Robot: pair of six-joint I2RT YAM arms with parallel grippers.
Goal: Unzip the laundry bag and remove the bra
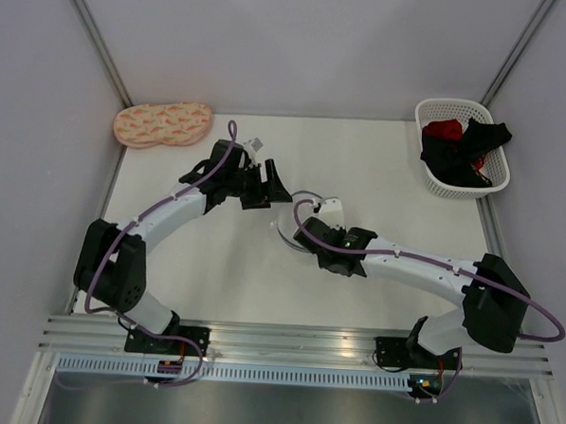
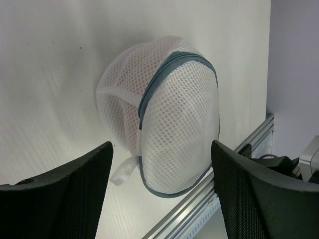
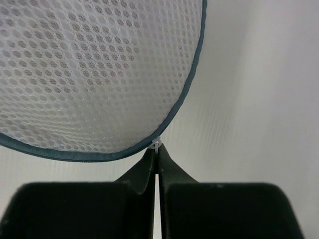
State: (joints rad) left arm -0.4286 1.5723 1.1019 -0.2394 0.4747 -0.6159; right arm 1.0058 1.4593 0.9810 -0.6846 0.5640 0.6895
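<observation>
The laundry bag is a round white mesh pouch with a grey-blue zipper rim, zipped shut and standing on edge on the table. In the top view it lies mid-table between the two grippers. A faint pink tint shows through the mesh; the bra itself is hidden inside. My left gripper is open, with its fingers on either side of the bag and apart from it. My right gripper is shut on the small white zipper pull at the bag's rim.
A peach two-lobed pad with orange prints lies at the back left. A white lattice basket with black and red garments stands at the back right. An aluminium rail runs along the near edge.
</observation>
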